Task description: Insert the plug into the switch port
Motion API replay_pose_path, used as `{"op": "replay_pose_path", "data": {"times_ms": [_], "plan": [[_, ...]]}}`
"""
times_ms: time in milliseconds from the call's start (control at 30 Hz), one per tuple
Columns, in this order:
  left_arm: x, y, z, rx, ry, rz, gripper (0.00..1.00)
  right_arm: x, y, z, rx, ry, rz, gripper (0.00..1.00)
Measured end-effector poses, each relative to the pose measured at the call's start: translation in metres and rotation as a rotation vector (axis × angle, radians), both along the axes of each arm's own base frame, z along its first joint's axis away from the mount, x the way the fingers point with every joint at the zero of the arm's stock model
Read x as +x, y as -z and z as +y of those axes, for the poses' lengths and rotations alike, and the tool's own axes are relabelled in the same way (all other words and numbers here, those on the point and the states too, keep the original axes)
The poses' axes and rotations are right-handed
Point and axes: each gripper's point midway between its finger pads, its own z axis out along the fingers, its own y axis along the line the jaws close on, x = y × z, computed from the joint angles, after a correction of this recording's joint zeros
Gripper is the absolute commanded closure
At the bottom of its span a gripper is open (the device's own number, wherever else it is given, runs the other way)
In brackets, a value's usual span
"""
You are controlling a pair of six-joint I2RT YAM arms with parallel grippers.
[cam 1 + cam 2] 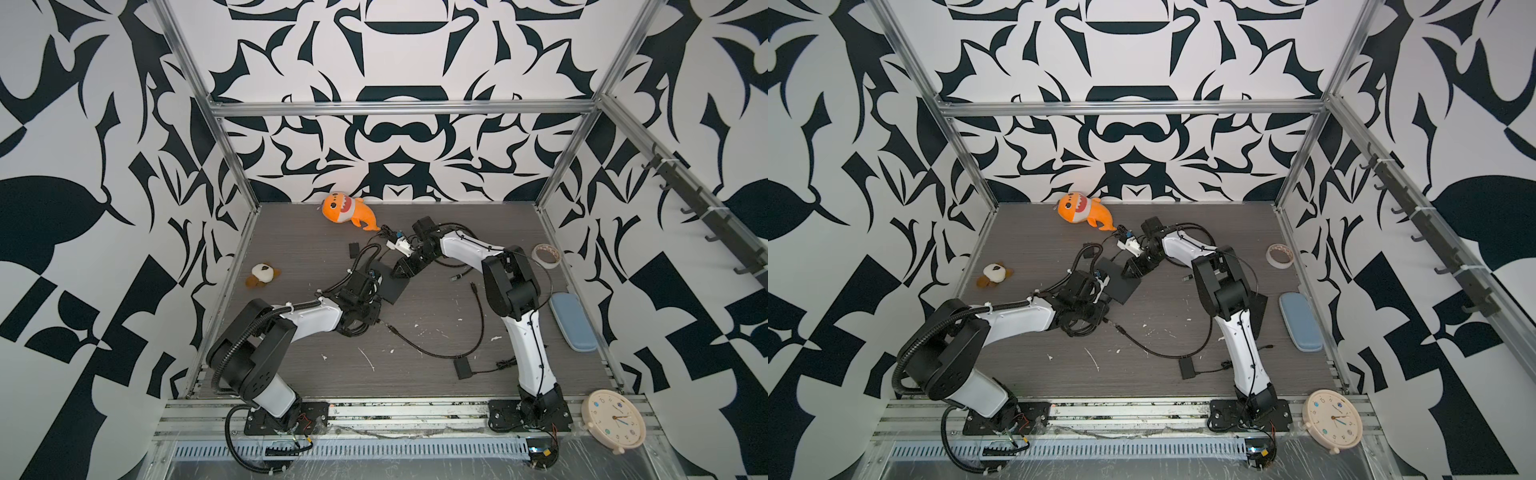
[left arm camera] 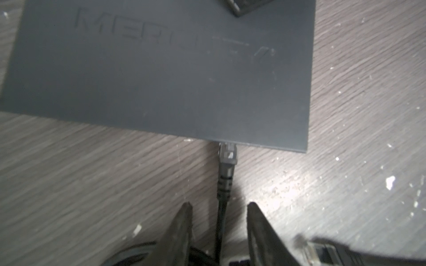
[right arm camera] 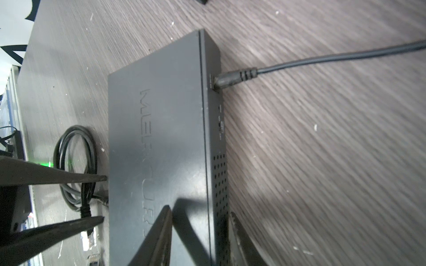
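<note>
Black plug [image 2: 227, 154] sits in the switch [image 2: 161, 80] (left jaws apart).

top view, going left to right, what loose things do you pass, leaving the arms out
small brown plush → orange shark plush → black adapter box → tape roll → cream clock; switch and blue case left out, they overlap neighbours
</note>
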Motion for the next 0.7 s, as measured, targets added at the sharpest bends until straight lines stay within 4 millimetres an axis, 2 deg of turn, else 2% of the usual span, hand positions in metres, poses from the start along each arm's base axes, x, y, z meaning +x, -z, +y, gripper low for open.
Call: {"op": "replay_pose_path", "data": {"times_ms": [67,200,433,700], "plan": [[0.0,0.002,0.0,0.002,-0.001,0.004,0.69,0.0,0.0,0.0,0.0,0.0,0.001,0.64],[0.009,0.003,-0.008,-0.008,-0.002,-0.002,0.86,-0.001,0.0,0.0,0.0,-0.007,-0.002,0.64],[0.011,0.004,-0.014,-0.002,0.019,0.002,1.0,-0.003,0.001,0.001,0.002,-0.059,-0.011,0.66],[0.012,0.004,-0.015,0.011,0.037,-0.003,1.0,-0.006,0.002,0.001,0.016,-0.12,-0.041,0.7]]}}
